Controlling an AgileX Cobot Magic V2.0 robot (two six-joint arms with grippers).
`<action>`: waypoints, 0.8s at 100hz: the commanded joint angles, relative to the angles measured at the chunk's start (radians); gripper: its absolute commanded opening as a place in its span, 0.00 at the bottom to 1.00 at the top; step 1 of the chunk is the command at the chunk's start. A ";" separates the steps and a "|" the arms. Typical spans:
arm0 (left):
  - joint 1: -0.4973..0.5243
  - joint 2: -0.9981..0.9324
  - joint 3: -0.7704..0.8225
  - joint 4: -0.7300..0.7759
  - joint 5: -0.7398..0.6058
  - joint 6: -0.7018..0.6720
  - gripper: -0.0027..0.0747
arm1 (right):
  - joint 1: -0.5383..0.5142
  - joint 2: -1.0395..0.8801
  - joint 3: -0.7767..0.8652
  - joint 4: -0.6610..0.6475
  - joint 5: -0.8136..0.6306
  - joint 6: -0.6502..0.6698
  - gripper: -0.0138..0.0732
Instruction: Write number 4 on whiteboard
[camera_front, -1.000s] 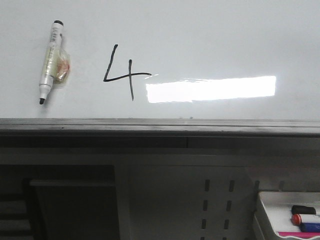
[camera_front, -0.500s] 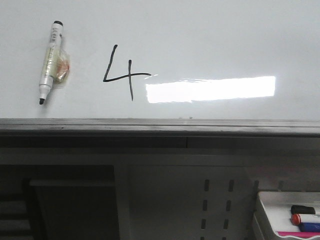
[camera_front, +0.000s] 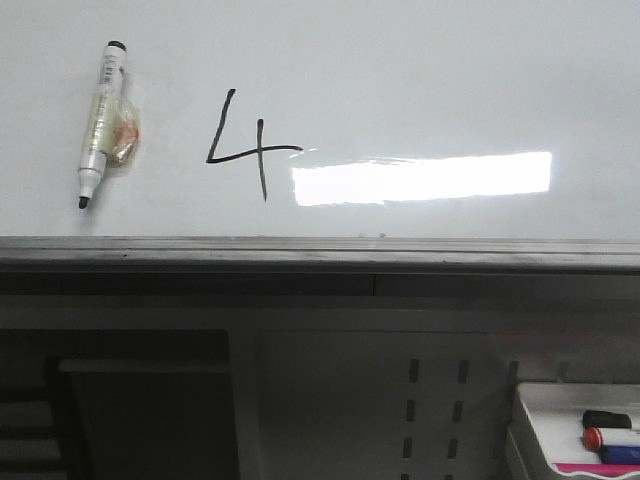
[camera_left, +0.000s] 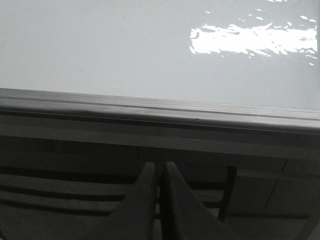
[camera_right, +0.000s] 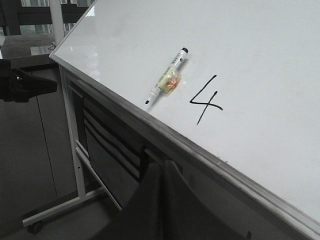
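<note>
The whiteboard (camera_front: 420, 80) fills the upper front view, with a grey metal ledge (camera_front: 320, 252) along its bottom. A black hand-drawn number 4 (camera_front: 248, 148) stands on it left of centre; it also shows in the right wrist view (camera_right: 206, 100). A white black-capped marker (camera_front: 100, 122) sticks to the board left of the 4, tip down. My left gripper (camera_left: 159, 167) is shut and empty, below the ledge. My right gripper (camera_right: 162, 165) is shut and empty, below the ledge too. Neither gripper shows in the front view.
A small white tray (camera_front: 575, 425) with several markers sits at the lower right. A bright glare strip (camera_front: 420, 178) lies on the board right of the 4. The board's stand with a wheel (camera_right: 35, 226) shows in the right wrist view.
</note>
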 joint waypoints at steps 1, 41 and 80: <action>0.002 -0.025 0.035 -0.009 -0.048 0.002 0.01 | -0.007 0.010 -0.026 -0.008 -0.079 -0.002 0.08; 0.002 -0.025 0.035 -0.009 -0.048 0.002 0.01 | -0.007 0.010 -0.026 -0.008 -0.099 -0.002 0.08; 0.002 -0.025 0.035 -0.009 -0.048 0.002 0.01 | -0.269 0.014 -0.024 -0.013 -0.089 -0.002 0.08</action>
